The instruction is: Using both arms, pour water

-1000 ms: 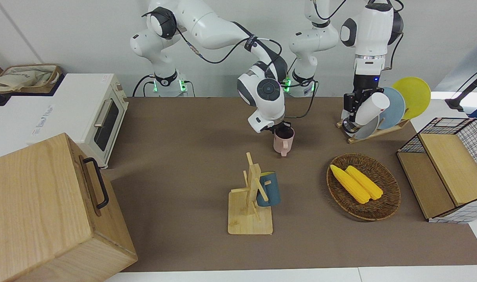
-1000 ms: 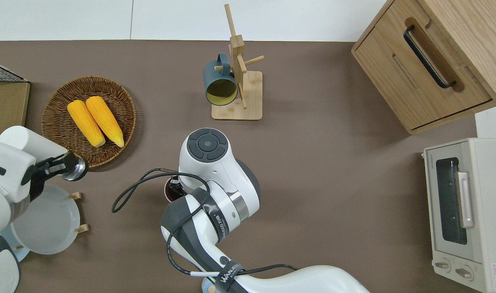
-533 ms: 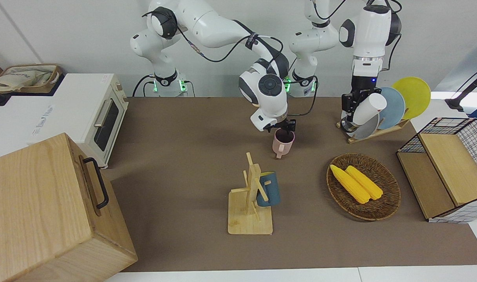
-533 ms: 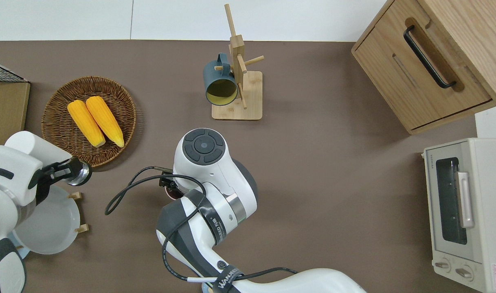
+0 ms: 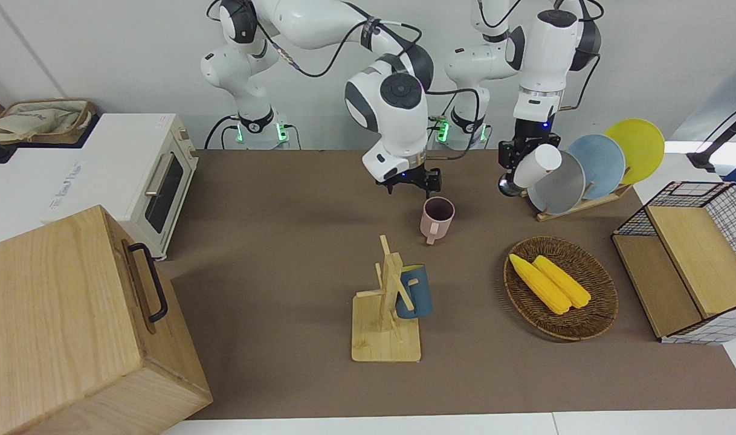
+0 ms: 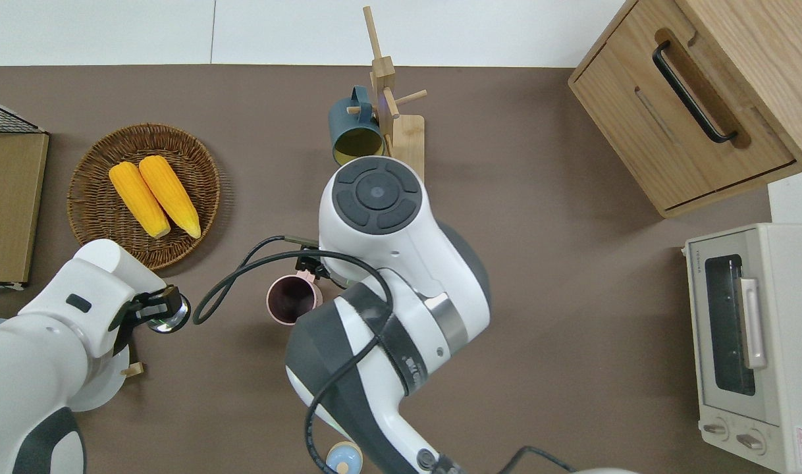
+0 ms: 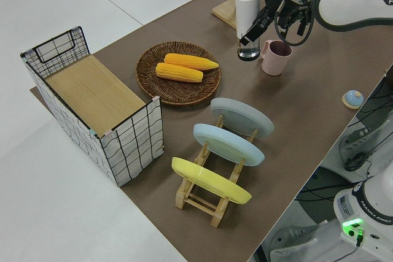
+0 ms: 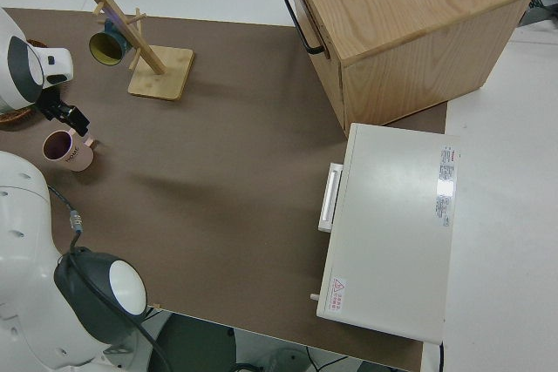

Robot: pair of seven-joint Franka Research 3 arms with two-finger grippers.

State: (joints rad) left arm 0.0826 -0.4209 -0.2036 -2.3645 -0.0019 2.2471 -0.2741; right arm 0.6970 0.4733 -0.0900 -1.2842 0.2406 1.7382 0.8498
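A pink mug [image 5: 437,217] stands upright on the brown table [image 5: 283,254], in the middle and close to the robots; it also shows in the overhead view [image 6: 294,301]. My right gripper [image 5: 411,183] hangs open just above the mug, toward the robots' side, with nothing between its fingers. My left gripper [image 5: 519,171] is shut on a white bottle [image 5: 536,164]. The bottle is tilted, with its silver end [image 6: 168,320] pointing down. The overhead view puts the left gripper [image 6: 152,309] over bare table between the plate rack and the mug.
A wooden mug tree [image 5: 387,302] carries a blue mug [image 5: 415,293]. A wicker basket [image 5: 591,323] holds two corn cobs. A plate rack [image 5: 585,202], a wire basket [image 5: 700,266], a wooden box [image 5: 72,326] and a toaster oven [image 5: 126,175] stand around the table's edges.
My right gripper let go of the pink mug's rim, opened and rose. My left gripper carried the white bottle away from the plate rack toward the mug.
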